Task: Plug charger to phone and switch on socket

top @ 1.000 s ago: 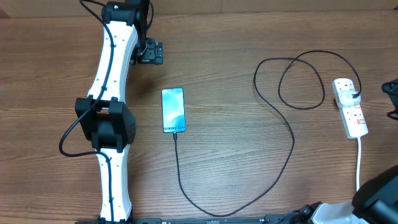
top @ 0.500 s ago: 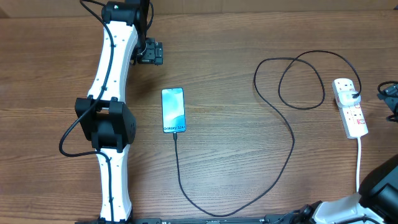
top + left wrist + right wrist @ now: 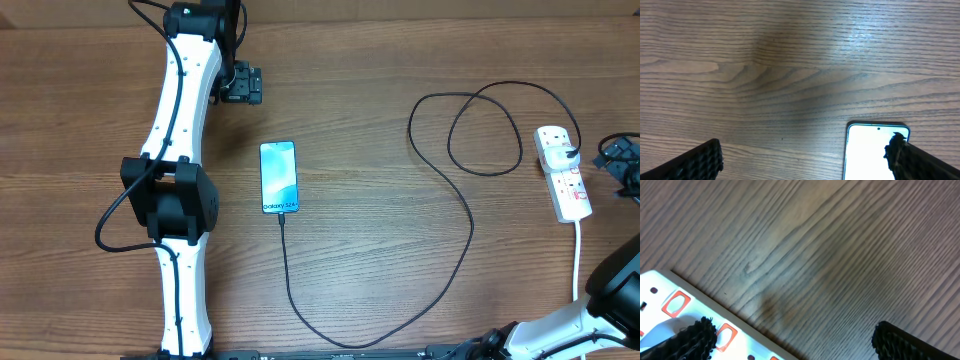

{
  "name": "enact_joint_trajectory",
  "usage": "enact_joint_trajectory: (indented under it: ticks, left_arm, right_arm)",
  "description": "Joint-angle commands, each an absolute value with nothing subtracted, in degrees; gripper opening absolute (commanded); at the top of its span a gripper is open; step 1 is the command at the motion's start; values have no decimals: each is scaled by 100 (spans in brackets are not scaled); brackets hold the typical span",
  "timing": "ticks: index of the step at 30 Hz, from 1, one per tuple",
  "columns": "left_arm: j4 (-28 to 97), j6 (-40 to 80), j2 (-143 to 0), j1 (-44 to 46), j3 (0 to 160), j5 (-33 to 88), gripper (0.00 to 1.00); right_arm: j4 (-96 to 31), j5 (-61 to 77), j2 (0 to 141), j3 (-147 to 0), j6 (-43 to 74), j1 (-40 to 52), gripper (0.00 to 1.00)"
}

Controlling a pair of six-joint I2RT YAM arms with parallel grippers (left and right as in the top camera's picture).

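The phone (image 3: 279,177) lies flat mid-table with its blue screen lit; its top edge shows in the left wrist view (image 3: 875,152). The charger's thin black cable (image 3: 470,215) runs from the phone's near short edge, loops right and ends in a white plug (image 3: 571,153) seated in the socket (image 3: 565,180). My left gripper (image 3: 243,85) hangs open beyond the phone's far end, its fingers (image 3: 695,162) wide apart with nothing between them. My right gripper (image 3: 622,163) is open just right of the socket (image 3: 665,297), whose red switches (image 3: 677,303) show beside its left finger.
The socket's white cord (image 3: 578,260) runs toward the front edge at the right. The left arm (image 3: 180,180) stretches along the table's left side. Bare wood lies between the phone and the cable loops.
My right gripper has come in from the right edge, a little closer to the socket. The left arm, phone and cable have not moved.
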State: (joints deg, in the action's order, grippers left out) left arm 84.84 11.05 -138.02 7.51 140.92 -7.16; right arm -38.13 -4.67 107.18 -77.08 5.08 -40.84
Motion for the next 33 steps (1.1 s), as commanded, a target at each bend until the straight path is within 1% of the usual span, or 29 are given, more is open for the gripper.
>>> enact_joint_trajectory:
  ticks: [1,7,9,13,21,33]
  left_arm:
    - [8479,1205,-13727,764,14147,-790,100]
    - [8477,1205,-13727,764,14147,-788,100]
    - [8477,1205,-13727,764,14147,-790,100]
    - [8477,1205,-13727,764,14147,-788,100]
    - [8477,1205,-13727,764,14147,-790,100]
    - [8477,1205,-13727,764,14147,-790,100]
  right_arm:
    - [-3780,-388,10687,-7721,165,-4091,100]
    - [-3787,-285,10748,-7719,139,-4091,100]
    - [-3817,-276,10783,-7719,143,-4091,98]
    - [-3824,16,10847,-7717,141,-4091,98]
    - [-3994,14,10947,-7714,145,-4091,97]
    - [-4025,16,11135,-7710,316,-4091,98]
